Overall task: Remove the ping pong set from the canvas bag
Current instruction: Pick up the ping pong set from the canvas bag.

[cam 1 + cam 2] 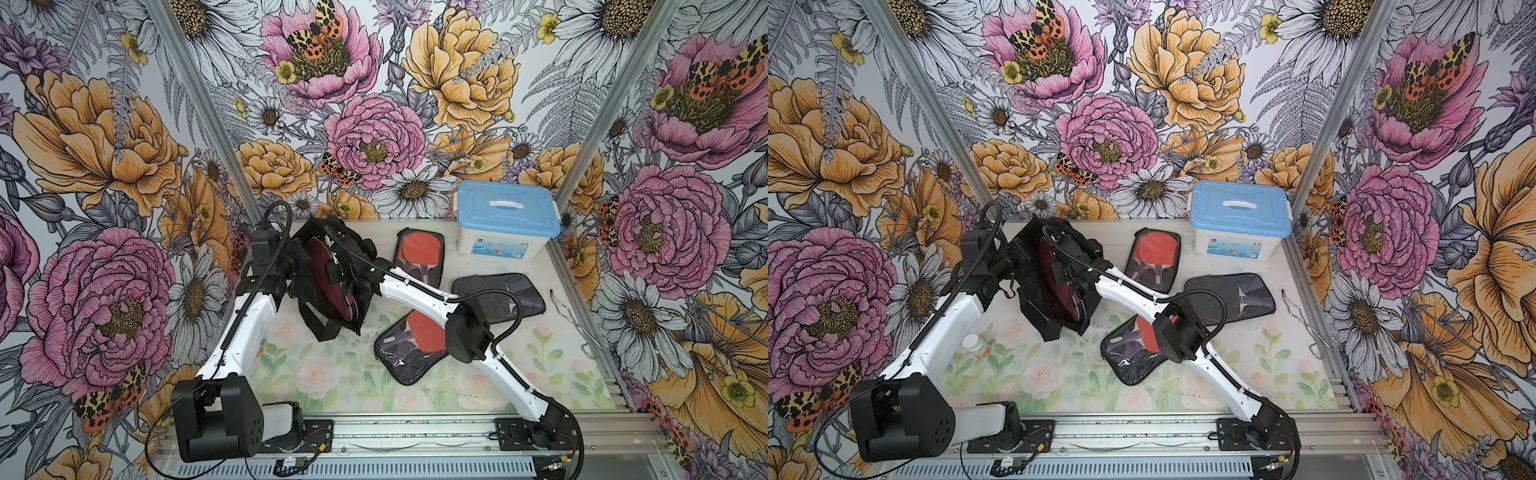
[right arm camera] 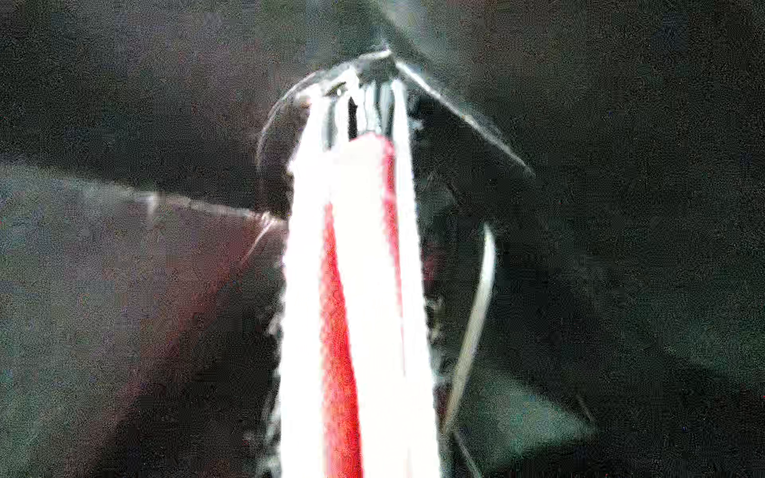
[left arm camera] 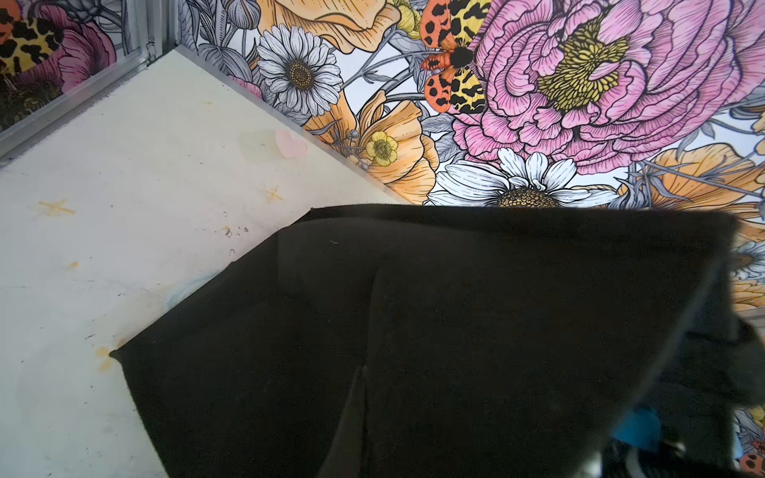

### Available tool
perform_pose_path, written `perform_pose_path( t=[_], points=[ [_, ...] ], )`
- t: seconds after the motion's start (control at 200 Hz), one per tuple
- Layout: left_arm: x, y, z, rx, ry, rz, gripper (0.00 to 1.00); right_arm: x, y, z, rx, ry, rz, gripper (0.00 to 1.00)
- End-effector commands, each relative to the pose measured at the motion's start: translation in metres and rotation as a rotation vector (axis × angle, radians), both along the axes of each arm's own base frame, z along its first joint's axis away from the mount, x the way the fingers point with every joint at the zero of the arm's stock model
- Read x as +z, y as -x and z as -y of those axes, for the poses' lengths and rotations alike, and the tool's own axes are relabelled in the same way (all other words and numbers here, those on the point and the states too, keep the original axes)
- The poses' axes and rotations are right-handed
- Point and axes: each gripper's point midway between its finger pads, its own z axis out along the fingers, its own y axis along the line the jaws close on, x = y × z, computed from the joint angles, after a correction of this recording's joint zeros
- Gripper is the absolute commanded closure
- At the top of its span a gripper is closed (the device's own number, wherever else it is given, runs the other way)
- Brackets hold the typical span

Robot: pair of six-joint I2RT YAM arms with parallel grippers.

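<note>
The black canvas bag lies open at the back left of the table, and its cloth covers the left wrist view. My left gripper is shut on the bag's left rim. The maroon cover stands inside the bag. My right gripper reaches into the bag and is shut on the cover. In the right wrist view the cover's edge runs between the dark jaws. Two clear-fronted cases and a dark pouch lie on the table outside the bag.
A white box with a light-blue lid stands at the back right. A bent metal wire lies along the right edge. A small pill bottle stands by my left arm. My right forearm passes over the near clear-fronted case.
</note>
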Motion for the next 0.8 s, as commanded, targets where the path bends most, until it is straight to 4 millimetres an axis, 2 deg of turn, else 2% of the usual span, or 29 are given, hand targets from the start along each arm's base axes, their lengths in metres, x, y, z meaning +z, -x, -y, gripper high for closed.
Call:
perform_pose_path(
  t=[0.0, 0.19, 0.42, 0.61, 0.721, 0.796],
  points=[
    [0.019, -0.001, -0.009, 0.033, -0.006, 0.032, 1.00, 0.141, 0.014, 0.006, 0.014, -0.176, 0.205, 1.00],
    [0.023, -0.001, -0.019, 0.058, -0.018, 0.022, 1.00, 0.190, 0.038, 0.029, 0.034, -0.229, 0.263, 1.00],
    [0.026, -0.005, -0.028, 0.078, -0.037, 0.015, 1.00, 0.248, 0.070, 0.073, 0.037, -0.301, 0.348, 1.00],
    [0.029, -0.013, -0.035, 0.096, -0.052, 0.008, 1.00, 0.299, 0.100, 0.102, 0.071, -0.418, 0.429, 1.00],
    [0.034, -0.020, -0.045, 0.119, -0.053, 0.015, 1.00, 0.328, 0.115, 0.129, 0.053, -0.473, 0.507, 1.00],
    [0.038, -0.027, -0.054, 0.139, -0.051, 0.019, 1.00, 0.334, 0.118, 0.148, 0.012, -0.450, 0.558, 1.00]
  ],
)
